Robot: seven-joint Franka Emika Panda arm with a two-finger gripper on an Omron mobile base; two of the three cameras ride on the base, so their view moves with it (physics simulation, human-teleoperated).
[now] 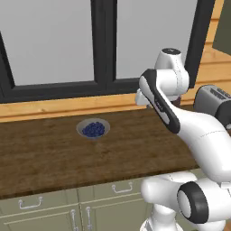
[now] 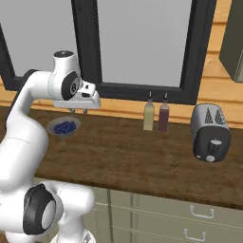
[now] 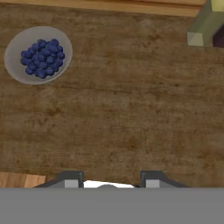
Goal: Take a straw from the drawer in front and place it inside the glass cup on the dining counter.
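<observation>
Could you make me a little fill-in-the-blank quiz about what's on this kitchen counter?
1. The grey bowl holds small ____ berries.
2. The two bottles stand to the ____ of the toaster in the right base view.
3. The worktop under the claw is made of dark ____.

Missing words: blue; left; wood

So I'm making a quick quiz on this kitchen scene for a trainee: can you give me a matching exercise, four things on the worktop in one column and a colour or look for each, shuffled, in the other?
Things:
1. toaster
2. berries in the small bowl
3. taller-looking bottle on the left
4. bottle beside it on the right

Looks:
A. pale yellow-green
B. dark blue
C. silver and dark grey, with a round knob on its end
D. dark reddish brown

Pairs: 1-C, 2-B, 3-A, 4-D
</observation>
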